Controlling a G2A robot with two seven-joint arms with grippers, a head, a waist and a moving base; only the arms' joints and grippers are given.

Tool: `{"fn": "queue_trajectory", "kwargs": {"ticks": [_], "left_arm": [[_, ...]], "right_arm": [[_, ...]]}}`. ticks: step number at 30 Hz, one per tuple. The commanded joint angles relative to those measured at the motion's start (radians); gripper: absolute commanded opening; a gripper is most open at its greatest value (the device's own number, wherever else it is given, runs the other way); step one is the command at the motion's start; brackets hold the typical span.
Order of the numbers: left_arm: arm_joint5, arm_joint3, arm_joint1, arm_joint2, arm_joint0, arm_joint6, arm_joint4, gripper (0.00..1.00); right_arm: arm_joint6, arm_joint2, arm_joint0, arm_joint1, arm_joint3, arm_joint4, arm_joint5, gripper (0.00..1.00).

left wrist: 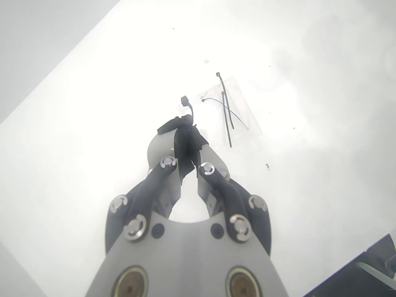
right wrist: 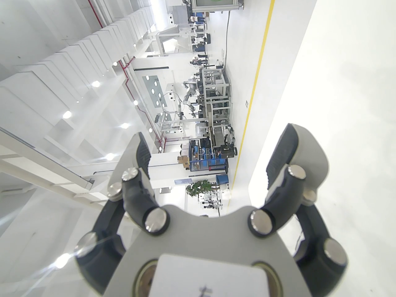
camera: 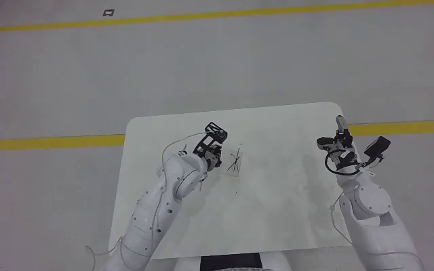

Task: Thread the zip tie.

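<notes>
White table (camera: 285, 210) on pale grey floor (camera: 203, 61), yellow stripe (camera: 203, 15) at 12 o'clock, second stripe (camera: 61, 141) from 9 to 3, ceiling lights (right wrist: 66, 114) and equipment racks (right wrist: 213, 94) beyond

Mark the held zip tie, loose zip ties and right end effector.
held zip tie (left wrist: 185, 100): left wrist view, on its head.
loose zip ties (left wrist: 229, 135): left wrist view, on one strap.
right end effector (right wrist: 214, 143): right wrist view, midway between its open fingertips.

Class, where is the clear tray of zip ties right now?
In the top view the clear tray lies mid-table, just beside the left tool, with loose zip ties on it.
</notes>
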Motion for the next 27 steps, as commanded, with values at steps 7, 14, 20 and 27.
{"fn": "queue_trajectory", "kwargs": {"ticks": [7, 14, 20, 27], "left_arm": [[-0.089, -0.012, 0.017, -0.003, 0.015, 0.051, -0.005, 0.00], [-0.125, -0.020, 0.030, -0.004, 0.017, 0.069, -0.002, 0.00], [-0.131, -0.019, 0.037, 0.002, 0.016, 0.081, -0.014, 0.00], [-0.130, -0.007, 0.043, 0.017, -0.005, 0.069, -0.029, 0.00]], "right_arm": [[0.000, 0.000, 0.000, 0.000, 0.000, 0.000, 0.000, 1.00], [0.000, 0.000, 0.000, 0.000, 0.000, 0.000, 0.000, 1.00], [0.000, 0.000, 0.000, 0.000, 0.000, 0.000, 0.000, 1.00], [0.000, 0.000, 0.000, 0.000, 0.000, 0.000, 0.000, 1.00]]}}
